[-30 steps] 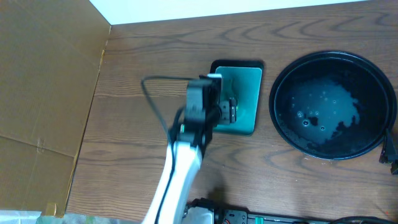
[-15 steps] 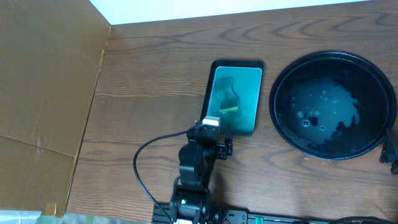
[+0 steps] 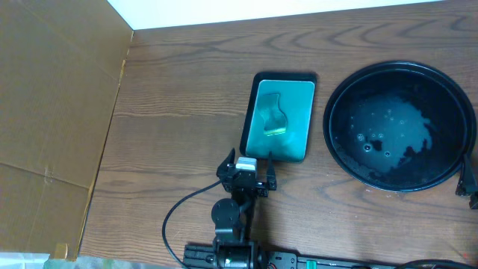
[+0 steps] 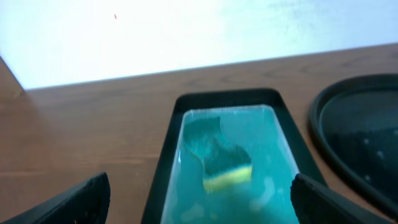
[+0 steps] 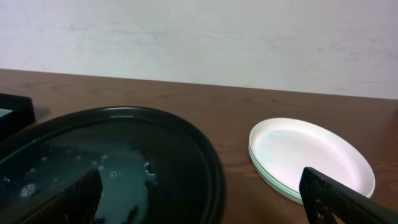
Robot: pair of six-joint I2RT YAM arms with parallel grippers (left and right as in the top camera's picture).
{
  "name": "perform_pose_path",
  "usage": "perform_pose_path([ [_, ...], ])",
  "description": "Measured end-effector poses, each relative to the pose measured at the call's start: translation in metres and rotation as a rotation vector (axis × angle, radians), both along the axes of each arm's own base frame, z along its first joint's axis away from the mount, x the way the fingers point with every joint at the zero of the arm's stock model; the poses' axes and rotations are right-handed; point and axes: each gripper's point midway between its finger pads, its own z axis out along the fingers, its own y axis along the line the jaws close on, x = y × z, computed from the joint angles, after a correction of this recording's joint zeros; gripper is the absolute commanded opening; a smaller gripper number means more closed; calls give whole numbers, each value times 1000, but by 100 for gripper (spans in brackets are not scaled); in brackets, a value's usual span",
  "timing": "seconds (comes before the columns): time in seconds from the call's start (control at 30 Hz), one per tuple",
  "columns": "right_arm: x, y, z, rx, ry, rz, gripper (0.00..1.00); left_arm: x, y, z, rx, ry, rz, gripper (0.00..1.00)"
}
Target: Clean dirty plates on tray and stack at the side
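The large black tray sits at the right, wet, with no plate on it. It also shows in the right wrist view and the left wrist view. A stack of white plates lies on the table right of the tray, seen only in the right wrist view. My left gripper is open and empty near the front edge, just short of the small teal tray; its fingers frame the left wrist view. My right gripper is open and empty, low, facing the gap between tray and plates; it barely shows at the overhead view's right edge.
A small rectangular teal tray with a black rim holds a green and yellow sponge, also in the left wrist view. A cardboard panel stands at the left.
My left arm has drawn back from over the teal tray to the front edge, open. The sponge, hidden under it before, lies uncovered in the teal tray.
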Motion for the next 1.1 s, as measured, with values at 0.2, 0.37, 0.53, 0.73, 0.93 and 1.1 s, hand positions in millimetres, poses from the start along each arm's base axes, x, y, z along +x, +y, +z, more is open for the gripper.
perform_pose_path([
  [0.2, 0, 0, 0, 0, 0, 0, 99, -2, 1, 12, -2, -53, 6, 93],
  [0.37, 0, 0, 0, 0, 0, 0, 99, -3, 11, 10, -99, -40, 78, 93],
  [0.53, 0, 0, 0, 0, 0, 0, 99, -3, 21, 9, -196, -36, 151, 93],
  [0.73, 0, 0, 0, 0, 0, 0, 99, -3, 22, 9, -223, -36, 156, 93],
  [0.93, 0, 0, 0, 0, 0, 0, 99, -3, 21, 9, -212, -36, 152, 93],
  [1.1, 0, 0, 0, 0, 0, 0, 99, -3, 20, 9, -174, -35, 142, 93],
])
